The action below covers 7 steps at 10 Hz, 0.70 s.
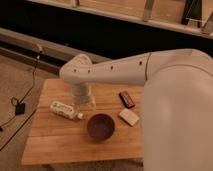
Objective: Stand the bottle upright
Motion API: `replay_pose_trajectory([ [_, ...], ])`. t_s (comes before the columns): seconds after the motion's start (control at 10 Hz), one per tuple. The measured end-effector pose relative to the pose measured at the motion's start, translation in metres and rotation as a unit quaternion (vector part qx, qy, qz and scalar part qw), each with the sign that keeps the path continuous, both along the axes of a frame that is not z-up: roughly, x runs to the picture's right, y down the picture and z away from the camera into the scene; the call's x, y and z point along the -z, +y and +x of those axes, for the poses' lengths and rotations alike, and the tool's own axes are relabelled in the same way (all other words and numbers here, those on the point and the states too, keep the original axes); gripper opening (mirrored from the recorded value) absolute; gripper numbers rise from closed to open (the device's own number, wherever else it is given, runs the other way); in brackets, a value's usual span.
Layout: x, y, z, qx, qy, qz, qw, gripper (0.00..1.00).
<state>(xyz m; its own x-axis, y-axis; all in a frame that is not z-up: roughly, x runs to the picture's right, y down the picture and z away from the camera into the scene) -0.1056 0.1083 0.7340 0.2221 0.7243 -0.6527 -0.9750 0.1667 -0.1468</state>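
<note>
the purple bowl is sitting just right of the fingers, showing only its dark inside. the gripper is hanging over the wooden table, fingers spread, gripping nothing; the bottle is lying on its side just left of them.

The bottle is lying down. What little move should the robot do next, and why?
Probably slide the pincer a little toward the bottle and down over it. The bottle lies on its side on the wooden table, and the pincer hangs open close beside one end, holding nothing, so it must get around the bottle first.
</note>
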Motion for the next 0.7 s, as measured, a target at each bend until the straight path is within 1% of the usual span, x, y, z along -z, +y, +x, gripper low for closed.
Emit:
replay_pose_trajectory([
  [0.1, -0.011, 0.0, -0.003, 0.023, -0.017, 0.001, 0.9996, 0.65],
  [0.2, -0.026, 0.001, -0.007, 0.052, -0.039, 0.001, 0.9979, 0.65],
  [0.3, -0.045, 0.001, -0.012, 0.085, -0.071, 0.003, 0.9938, 0.65],
  [0.4, -0.063, 0.0, -0.013, 0.109, -0.096, 0.004, 0.9895, 0.65],
  [0.5, -0.079, 0.0, -0.016, 0.125, -0.118, 0.003, 0.9851, 0.65],
  [0.7, -0.111, -0.001, -0.021, 0.155, -0.162, -0.001, 0.9746, 0.65],
])
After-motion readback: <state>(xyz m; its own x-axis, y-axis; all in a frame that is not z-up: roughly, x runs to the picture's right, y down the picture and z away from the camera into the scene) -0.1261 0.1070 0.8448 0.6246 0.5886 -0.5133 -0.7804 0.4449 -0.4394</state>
